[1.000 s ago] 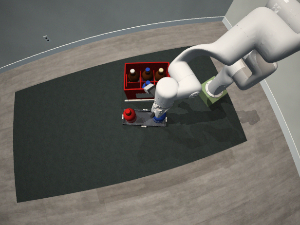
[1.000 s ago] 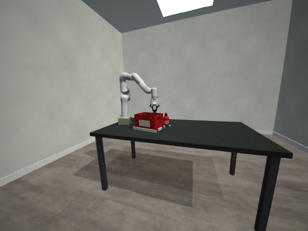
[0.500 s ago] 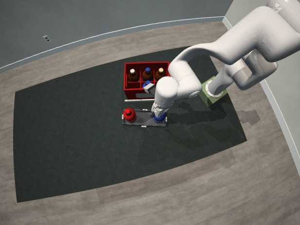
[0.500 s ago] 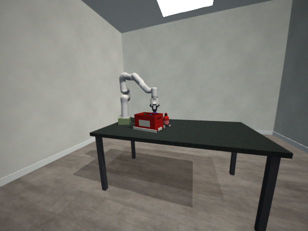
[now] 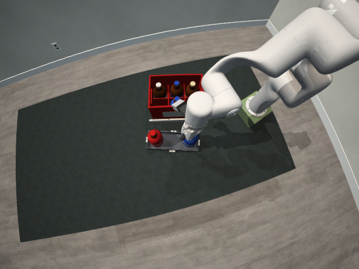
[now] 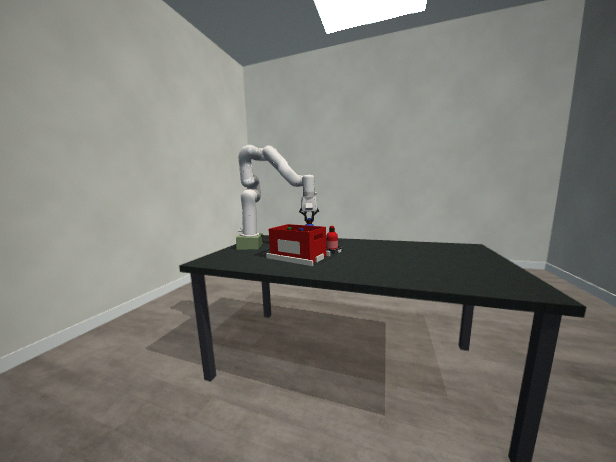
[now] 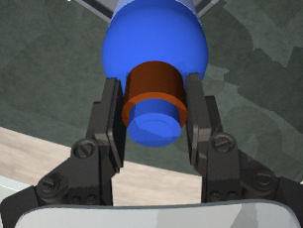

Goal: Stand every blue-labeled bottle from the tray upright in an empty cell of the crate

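My gripper (image 7: 153,94) is shut on the neck of a blue-labeled bottle (image 7: 155,42) with a blue cap. It holds the bottle upright above the right end of the grey tray (image 5: 172,141); the bottle shows below the wrist in the top view (image 5: 190,140). A red-labeled bottle (image 5: 155,137) stands upright at the tray's left end. The red crate (image 5: 175,94) stands behind the tray. Three bottles stand in its back row, capped white (image 5: 159,89), blue (image 5: 176,88) and cream (image 5: 192,88). A blue cap (image 5: 176,99) shows in a front cell, partly hidden by the arm.
The arm's green base block (image 5: 256,109) stands right of the crate. A white strip (image 5: 166,119) lies along the crate's front edge. In the exterior view the crate (image 6: 297,242) and the red-labeled bottle (image 6: 332,238) sit near the table's far left corner.
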Available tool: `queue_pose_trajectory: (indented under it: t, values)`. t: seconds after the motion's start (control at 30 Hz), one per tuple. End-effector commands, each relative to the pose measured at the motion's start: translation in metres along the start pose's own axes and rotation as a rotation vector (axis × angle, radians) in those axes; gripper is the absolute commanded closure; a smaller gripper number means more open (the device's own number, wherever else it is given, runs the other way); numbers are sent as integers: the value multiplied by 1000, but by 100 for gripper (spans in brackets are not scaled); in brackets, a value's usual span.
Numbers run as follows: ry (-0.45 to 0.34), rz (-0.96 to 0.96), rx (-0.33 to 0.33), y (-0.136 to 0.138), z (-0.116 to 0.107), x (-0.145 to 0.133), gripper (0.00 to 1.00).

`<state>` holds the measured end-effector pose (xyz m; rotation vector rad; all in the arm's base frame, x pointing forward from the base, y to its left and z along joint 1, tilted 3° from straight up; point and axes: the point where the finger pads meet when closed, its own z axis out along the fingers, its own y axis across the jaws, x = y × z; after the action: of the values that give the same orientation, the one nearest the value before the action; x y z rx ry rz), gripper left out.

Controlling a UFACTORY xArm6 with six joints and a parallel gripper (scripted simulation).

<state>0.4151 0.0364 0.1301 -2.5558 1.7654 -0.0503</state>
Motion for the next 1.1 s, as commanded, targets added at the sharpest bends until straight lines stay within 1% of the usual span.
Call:
queue_pose_trajectory:
  t: [0.0,0.37,1.07]
  values:
    - [1,0,5,-2,-2,0,100]
    - [1,0,5,-2,-7,0,100]
    - [1,0,5,-2,-28,0,100]
